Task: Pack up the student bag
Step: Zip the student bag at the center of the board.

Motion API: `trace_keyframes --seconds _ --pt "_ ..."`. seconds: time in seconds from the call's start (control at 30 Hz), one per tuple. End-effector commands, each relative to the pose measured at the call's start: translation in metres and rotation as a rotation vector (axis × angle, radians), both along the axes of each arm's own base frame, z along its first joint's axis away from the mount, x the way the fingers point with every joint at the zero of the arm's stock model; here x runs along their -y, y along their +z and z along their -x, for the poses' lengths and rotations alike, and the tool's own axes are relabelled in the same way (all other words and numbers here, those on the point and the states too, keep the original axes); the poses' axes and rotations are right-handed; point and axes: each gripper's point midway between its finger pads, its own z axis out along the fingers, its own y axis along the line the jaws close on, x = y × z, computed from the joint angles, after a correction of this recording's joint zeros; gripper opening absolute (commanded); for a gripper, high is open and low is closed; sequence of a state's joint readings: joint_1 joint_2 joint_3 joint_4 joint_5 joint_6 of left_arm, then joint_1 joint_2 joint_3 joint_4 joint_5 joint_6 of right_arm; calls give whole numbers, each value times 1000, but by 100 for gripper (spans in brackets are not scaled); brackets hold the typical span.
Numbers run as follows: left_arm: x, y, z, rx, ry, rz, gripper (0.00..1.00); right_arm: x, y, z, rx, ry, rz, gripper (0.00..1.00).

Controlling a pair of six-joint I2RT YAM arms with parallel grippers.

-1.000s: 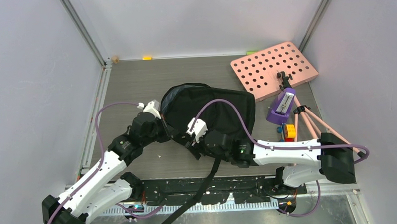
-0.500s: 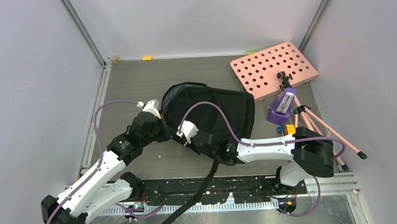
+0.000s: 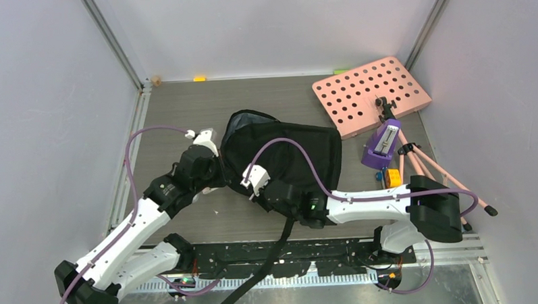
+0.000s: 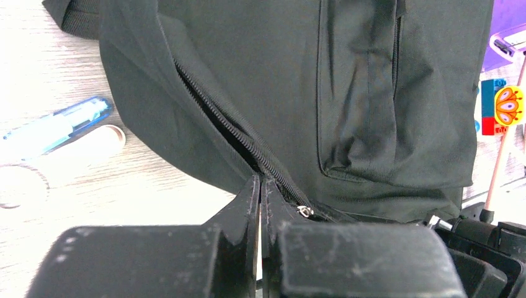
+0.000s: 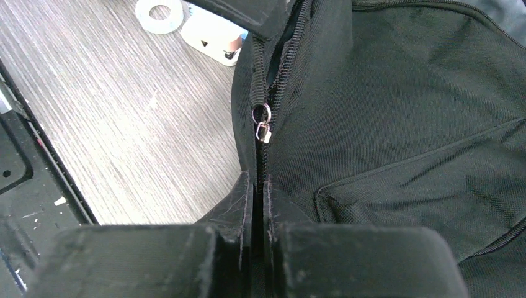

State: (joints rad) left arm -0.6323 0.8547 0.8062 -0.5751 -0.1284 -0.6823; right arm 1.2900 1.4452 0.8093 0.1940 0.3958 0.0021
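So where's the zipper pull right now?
Right wrist view: the zipper pull hangs on the bag's edge, just ahead of the right end effector.

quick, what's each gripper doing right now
left gripper: jaws shut, pinching the student bag at its zip edge
right gripper: jaws shut on the student bag's zip seam

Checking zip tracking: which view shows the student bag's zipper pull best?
Right wrist: the zipper pull hangs sharp and unobstructed on the student bag seam, just beyond the right end effector. Left wrist shows only a small silver glint of it beside the left end effector. Top external: lost beneath the arms.
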Motion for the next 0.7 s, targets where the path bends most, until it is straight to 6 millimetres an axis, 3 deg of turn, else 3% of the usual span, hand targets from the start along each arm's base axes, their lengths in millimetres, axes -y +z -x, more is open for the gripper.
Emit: trace_keyframes --seconds 0.0,0.23,0.33,0.4,0.5,0.57,0.67 --pt "-42 42 -41 185 172 -110 0 17 -19 22 -58 11 67 1" --pt "-54 58 -51 206 189 -136 0 20 -28 28 -76 1 83 0" --pt "-38 58 -47 209 99 -91 0 19 -22 27 -89 -27 47 2" --pt "-23 52 -39 186 18 -45 0 17 -8 20 -78 -71 2 17" --pt "-9 35 -27 120 -45 7 0 14 12 14 -59 -110 -57 48" --pt "1 26 -16 64 -82 63 0 11 25 12 -43 -105 -98 61" --pt "2 18 -4 22 -90 98 0 6 44 10 -49 -68 -171 70"
